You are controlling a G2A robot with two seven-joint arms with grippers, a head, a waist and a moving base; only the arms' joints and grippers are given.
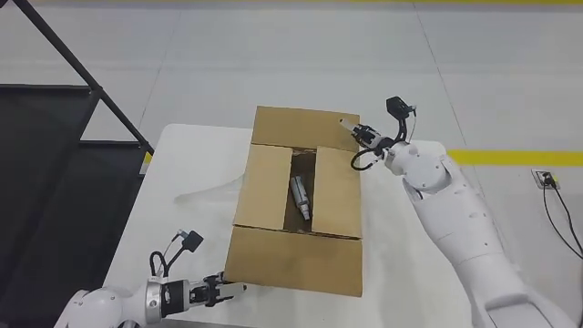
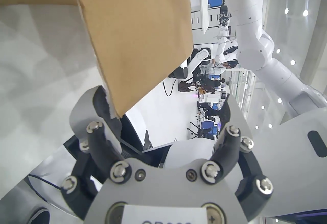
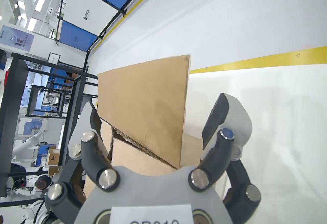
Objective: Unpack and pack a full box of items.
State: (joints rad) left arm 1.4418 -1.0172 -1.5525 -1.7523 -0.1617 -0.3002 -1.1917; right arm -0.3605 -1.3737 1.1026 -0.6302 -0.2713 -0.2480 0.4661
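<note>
Your box (image 1: 264,187) sits mid-table (image 1: 191,173) with its flaps loose; the two side flaps lean inward and leave a dark slot between them, and through it you can see one pale, tube-like item (image 1: 300,197) lying inside; whatever else the box holds is hidden under the card, but packing looks nearly done.

Your left gripper (image 1: 224,289) is at the left corner of the near flap (image 1: 293,261); its jaws stand wide, and in the left wrist view the ragged corner of that flap pokes in between them, touching one finger (image 2: 101,105) and well apart from the other; nothing is clamped.

Your right gripper (image 1: 355,131) is at the right corner of the far flap (image 1: 305,128); it too is spread wide, with the flap's edge standing between the fingers (image 3: 217,112) and no pinch on it.

The arms sit at opposite corners, I judge, so that each end flap can be taken by its free corner, where the card bends most easily, and folded up and inward without the arms crossing over the opening; once those two are in, they should cover the side flaps and close the box.

Expect thin card to slip or buckle; the left corner already looks torn, so a grip a little further in would probably hold better.
</note>
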